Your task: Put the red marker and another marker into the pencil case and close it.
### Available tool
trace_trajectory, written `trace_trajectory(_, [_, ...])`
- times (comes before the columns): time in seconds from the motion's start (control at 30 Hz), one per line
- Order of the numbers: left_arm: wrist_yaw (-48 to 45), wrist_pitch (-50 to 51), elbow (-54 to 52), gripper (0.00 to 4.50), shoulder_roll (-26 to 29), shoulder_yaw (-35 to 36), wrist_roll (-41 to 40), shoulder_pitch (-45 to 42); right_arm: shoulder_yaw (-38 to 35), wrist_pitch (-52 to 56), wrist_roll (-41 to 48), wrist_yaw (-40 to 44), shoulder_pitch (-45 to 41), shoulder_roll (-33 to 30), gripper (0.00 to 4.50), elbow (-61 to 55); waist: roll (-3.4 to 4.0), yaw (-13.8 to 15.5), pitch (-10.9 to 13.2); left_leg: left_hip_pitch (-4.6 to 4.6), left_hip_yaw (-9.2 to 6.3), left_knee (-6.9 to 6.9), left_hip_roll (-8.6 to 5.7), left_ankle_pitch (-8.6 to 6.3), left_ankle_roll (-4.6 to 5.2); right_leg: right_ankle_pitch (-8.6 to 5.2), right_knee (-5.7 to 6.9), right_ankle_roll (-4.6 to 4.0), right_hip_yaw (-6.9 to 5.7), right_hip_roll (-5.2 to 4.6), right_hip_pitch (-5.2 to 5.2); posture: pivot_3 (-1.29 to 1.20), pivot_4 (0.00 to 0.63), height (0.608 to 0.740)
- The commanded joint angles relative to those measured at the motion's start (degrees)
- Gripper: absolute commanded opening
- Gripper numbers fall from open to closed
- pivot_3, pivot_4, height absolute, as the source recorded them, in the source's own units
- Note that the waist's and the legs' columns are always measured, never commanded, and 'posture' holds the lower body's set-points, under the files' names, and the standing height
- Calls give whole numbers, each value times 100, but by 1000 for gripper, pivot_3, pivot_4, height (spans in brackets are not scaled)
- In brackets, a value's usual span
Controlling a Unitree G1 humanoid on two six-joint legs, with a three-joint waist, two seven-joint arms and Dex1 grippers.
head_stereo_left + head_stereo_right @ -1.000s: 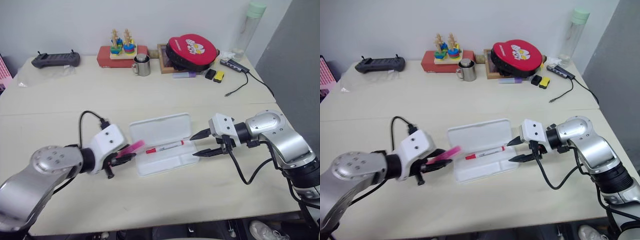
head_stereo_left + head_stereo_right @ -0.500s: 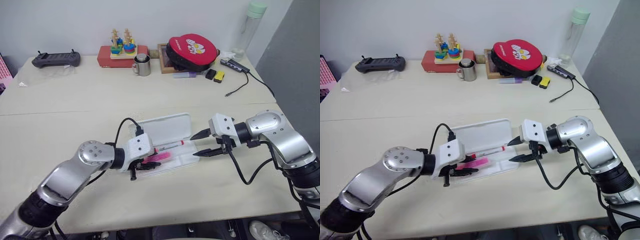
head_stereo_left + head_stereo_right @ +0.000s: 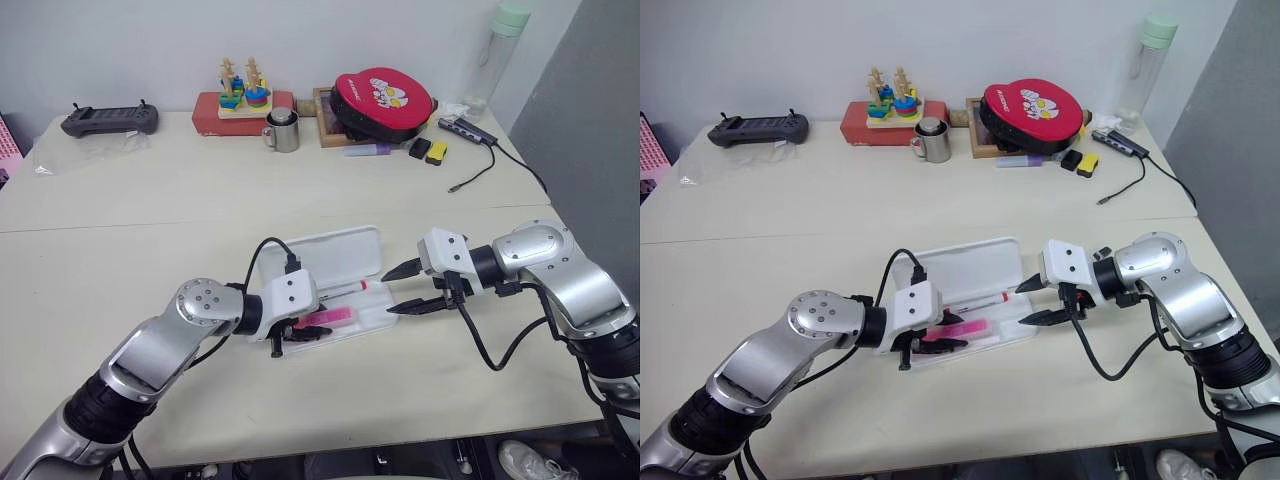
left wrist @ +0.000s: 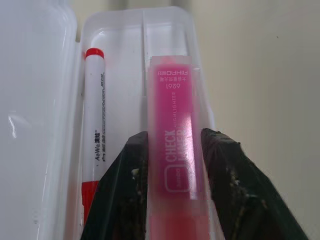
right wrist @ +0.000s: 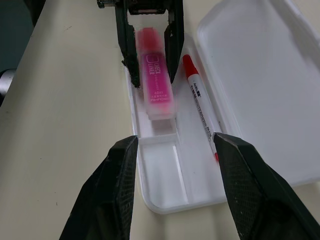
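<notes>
Since the pink highlighter (image 4: 172,150) is lowered into the near compartment of the open pencil case (image 3: 330,260), beside the red marker (image 4: 95,140), it is flanked by the left gripper (image 3: 305,333), jaws loosening. The right gripper (image 3: 410,290) is held open, empty, at the case's right end. A cup (image 3: 285,130) and toys (image 3: 240,95) are well apart; nothing obstructs the lid.

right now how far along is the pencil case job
Done: the red marker lies in the open pencil case. In hand: the left hand has the pink highlighter down in the next compartment, fingers either side, grip not clearly released. Left: let go, pull back, shut the lid. The right hand waits open at the case's end.
</notes>
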Motion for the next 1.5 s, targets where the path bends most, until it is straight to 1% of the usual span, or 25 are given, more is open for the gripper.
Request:
trace_trajectory(0.03, [36,-5,-44,2693,-111,39,68,-159,-192,37,77,-44,-10,-68,2477,-232,0,0,0,0,0,0,0,0,0,0,1,0,0,0,0,0,150,740])
trace_trajectory(0.1, [16,77,-64,3030,-120,121,8,-193,-192,46,79,-50,-11,-68,2477,-235,0,0,0,1,-1,0,0,0,0,0,2,0,0,0,0,0,150,740])
trace_trajectory(0.13, [-16,97,-79,3348,-106,151,-20,-202,-191,46,76,-52,-14,-67,2477,-234,0,-2,0,1,0,0,0,0,0,0,2,0,0,0,0,0,150,740])
trace_trajectory(0.17, [-36,109,-90,3432,-95,169,-35,-207,-190,47,75,-54,-15,-66,2477,-233,0,-7,0,1,-1,0,0,0,0,0,3,0,0,0,0,0,150,740])
trace_trajectory(0.2, [-18,166,-104,3770,-107,252,-90,-220,-189,55,74,-60,-18,-63,2477,-234,0,-7,0,2,0,-1,0,0,0,0,3,0,0,1,0,0,150,740])
trace_trajectory(0.3, [-73,360,-220,4386,20,725,-377,-233,-197,70,72,-88,-24,-56,2477,-235,0,-6,0,2,-3,-1,0,0,0,0,3,0,-1,1,0,0,150,740])
trace_trajectory(0.33, [-101,433,-271,4467,95,914,-482,-221,-200,71,71,-97,-26,-56,2477,-231,0,-7,0,2,-2,0,0,0,0,0,4,0,-1,1,0,0,150,740])
trace_trajectory(0.43, [-111,674,-407,4467,270,1388,-785,-168,-209,66,61,-124,-47,-60,2477,-201,0,-7,0,4,-2,0,0,0,0,0,6,1,-1,1,0,0,150,740])
trace_trajectory(0.6, [-173,1291,-850,4467,615,2452,-1658,53,-233,50,8,-187,-104,-61,2477,-108,0,-8,0,3,-2,-1,1,0,0,-1,4,2,-1,0,0,0,150,740])
trace_trajectory(0.7, [-149,1430,-1009,4467,752,2723,-1926,163,-233,24,-23,-210,-116,-65,2477,-60,0,-9,0,2,-3,-3,2,0,0,-1,4,2,-2,0,-1,0,150,740])
trace_trajectory(0.83, [-196,1982,-1353,4467,1074,3843,-2683,488,-212,-96,-332,-521,-278,26,2477,349,-3,-24,2,3,-3,0,2,0,0,-1,6,1,-3,0,-1,0,150,740])
trace_trajectory(0.9, [-144,2088,-1429,4467,1205,4115,-2844,654,-210,-155,-433,-617,-316,65,2477,486,-2,-35,2,4,0,1,3,0,0,-1,8,1,-1,0,-3,0,150,740])
trace_trajectory(1.1, [82,2301,-1548,4467,1340,4661,-3214,1053,-224,-346,-690,-864,-380,163,2477,864,-2,-42,1,6,-1,-1,3,0,0,-2,9,-1,0,0,-2,0,150,740])
trace_trajectory(1.2, [373,2397,-1642,4467,1302,4977,-3250,1310,-275,-468,-961,-1226,-466,231,2477,1315,-1,-47,2,6,0,-2,3,0,0,-2,8,-1,0,0,-2,0,150,740])
trace_trajectory(1.27, [617,2379,-1699,4467,1213,4982,-3260,1382,-298,-543,-1226,-1598,-557,306,2477,1715,-1,-54,2,7,1,-2,3,0,0,-2,9,-2,1,1,-2,0,150,740])
trace_trajectory(1.37, [893,2379,-1756,4467,1099,4975,-3412,1401,-305,-657,-1351,-1700,-563,328,2477,1948,-1,-49,2,8,2,-1,2,1,-1,0,10,-5,2,0,-2,0,150,740])
trace_trajectory(1.47, [1101,2381,-1742,4500,1074,5033,-3474,1452,-400,-585,-1246,-1707,-489,385,2957,1851,-1,-51,2,7,2,-3,2,0,-1,3,9,-9,3,0,-2,0,150,740])
trace_trajectory(1.5, [1145,2372,-1728,4500,1079,5058,-3504,1469,-411,-575,-1233,-1698,-469,390,3185,1814,-1,-51,2,7,1,-5,3,0,-1,3,9,-10,3,0,-2,0,150,740])
